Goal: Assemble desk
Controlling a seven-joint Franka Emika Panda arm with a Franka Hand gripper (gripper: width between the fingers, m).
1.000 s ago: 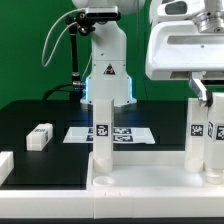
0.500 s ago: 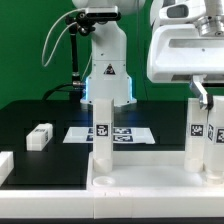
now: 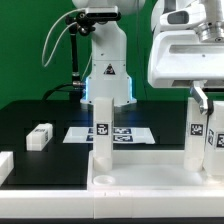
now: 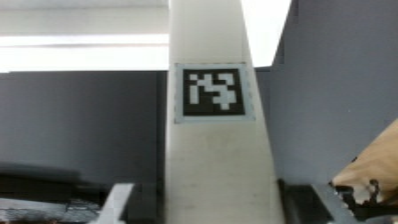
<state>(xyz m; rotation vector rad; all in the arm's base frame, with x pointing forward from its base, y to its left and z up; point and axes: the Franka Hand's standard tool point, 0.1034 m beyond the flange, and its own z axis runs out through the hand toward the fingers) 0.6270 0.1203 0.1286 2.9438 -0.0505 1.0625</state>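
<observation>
A: Since a second ago, just a small drift of the arm [image 3: 185, 45] downward. Corner leg [image 3: 100, 145] and loose leg [image 3: 38, 137] unmoved.

B: And the claw [image 4: 199, 203]?

A: Pinching the gripped leg [image 4: 210, 100], fingers [image 4: 118, 205] against both its sides, black-and-white tag facing the wrist camera.

B: Upright?

A: Upright, yes. In the exterior view, under the arm, an upright leg [image 3: 197, 135] at the corner of the panel [image 3: 150, 182] on the exterior view's right. Just beside it a second upright piece [image 3: 216, 145], cut off by the frame. No telling the pinched one from the other in that view.

B: The panel itself?

A: Flat along the edge of the tabletop [image 3: 50, 115] nearest the exterior camera, rim up. Corner leg standing in its corner on the exterior view's left.

B: Anything lying free?

A: Only the loose leg, on its side near the tabletop's edge on the exterior view's left, well apart from the panel. Marker board [image 3: 130, 134] flat mid-tabletop, behind the corner leg.
</observation>
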